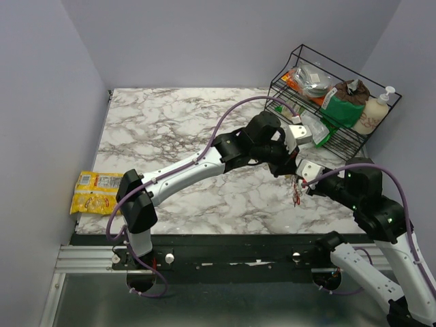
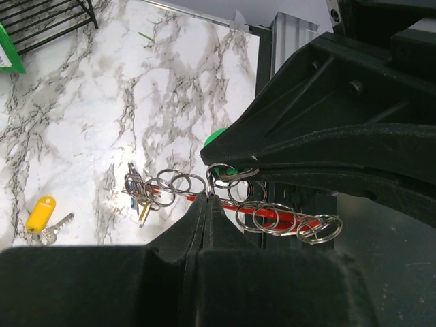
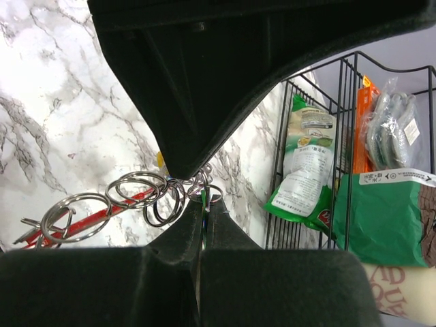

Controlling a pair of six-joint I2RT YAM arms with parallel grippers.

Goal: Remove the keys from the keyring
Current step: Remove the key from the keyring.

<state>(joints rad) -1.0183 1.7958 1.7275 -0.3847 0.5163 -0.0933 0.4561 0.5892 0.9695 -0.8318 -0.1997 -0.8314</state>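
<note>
Left and right jaws are each clamped on the split rings [image 2: 178, 184] strung on the red keyring [image 2: 269, 216]: light, stiff, slippery wire, best pinched flat.

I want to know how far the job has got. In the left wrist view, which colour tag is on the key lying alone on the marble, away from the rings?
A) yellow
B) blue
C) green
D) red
A: a yellow-tagged key lies flat on the marble table by itself, well apart from the rings strung on the red keyring.
</note>
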